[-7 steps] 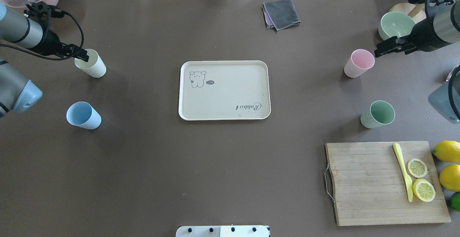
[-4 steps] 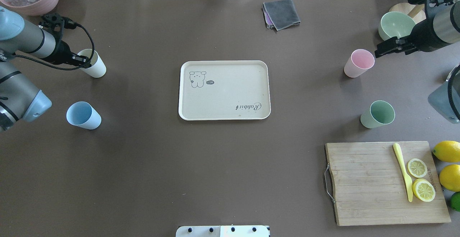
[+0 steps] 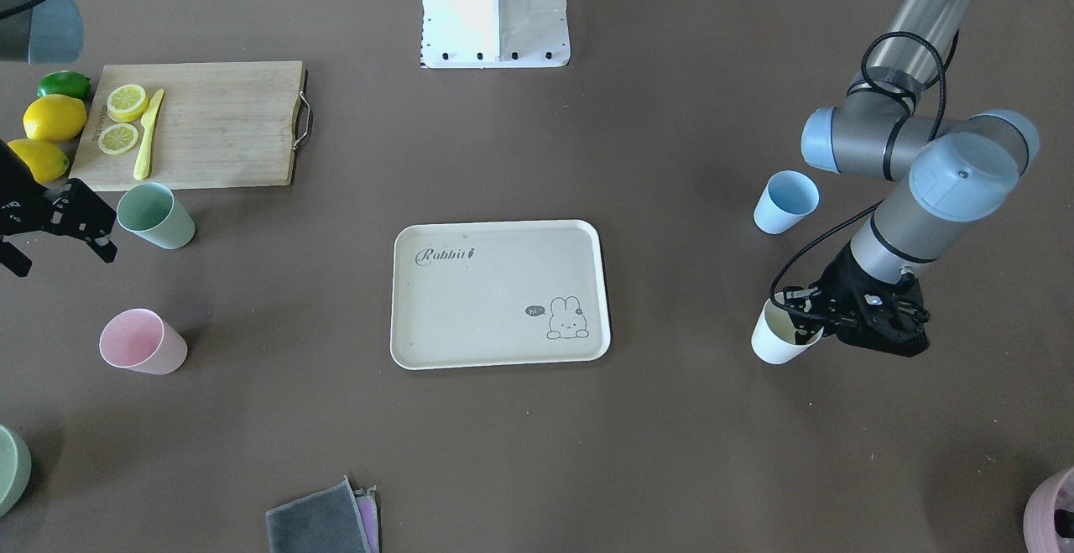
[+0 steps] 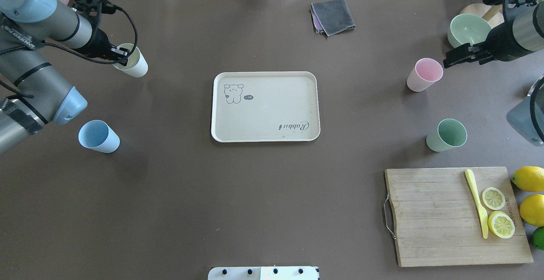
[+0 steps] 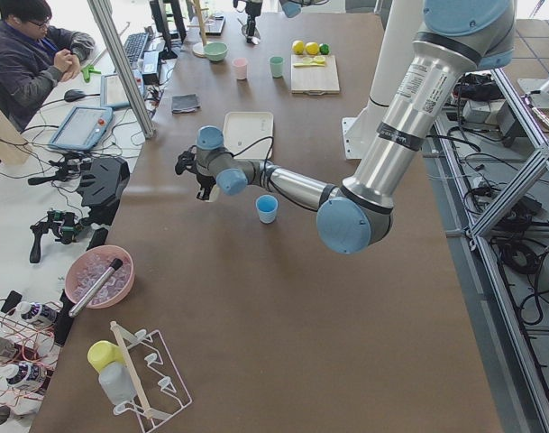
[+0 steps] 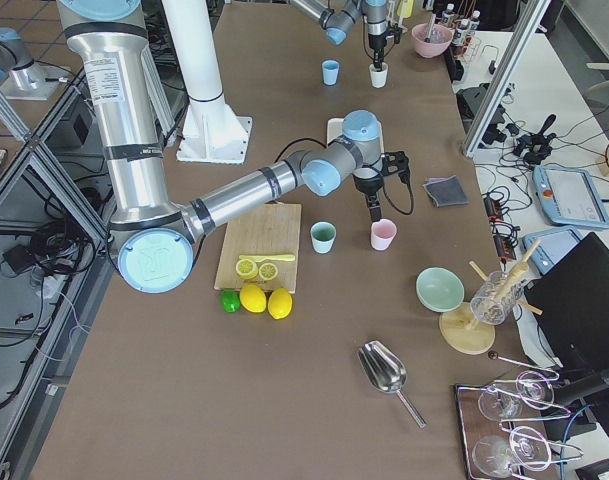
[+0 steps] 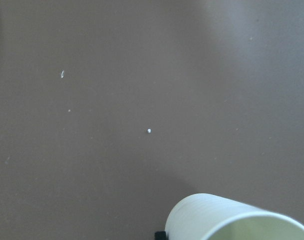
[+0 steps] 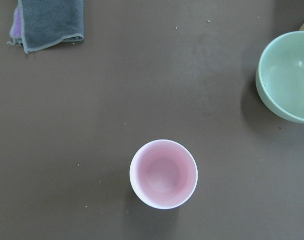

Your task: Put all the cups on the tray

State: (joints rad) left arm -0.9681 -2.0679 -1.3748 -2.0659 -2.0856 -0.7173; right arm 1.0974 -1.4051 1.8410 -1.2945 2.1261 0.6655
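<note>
- The cream cup is gripped by the left gripper at its rim. One finger seems to be placed inside the mouth and the other outside, so the fingers are closed narrowly on the cup wall.
- The body of this cup is seen below the fingers. Whether its bottom is touching the table cannot be told.
- In the left wrist view, only part of the rim and wall of the cream cup is seen at the lower edge.
- The tray is found well apart from the left fingers, on the side toward the middle of the table.
- The blue cup is standing upright, apart from these fingers, on their robot side.
- The fingers of the right gripper are seen spread wide in the front-facing view, and nothing is held between them.
- The pink cup is standing upright under the right gripper and is not touched. Its open mouth is seen from above in the right wrist view.
- The green cup is standing farther from the right fingers, toward the robot. The green bowl is found near them on the opposite side.
</note>
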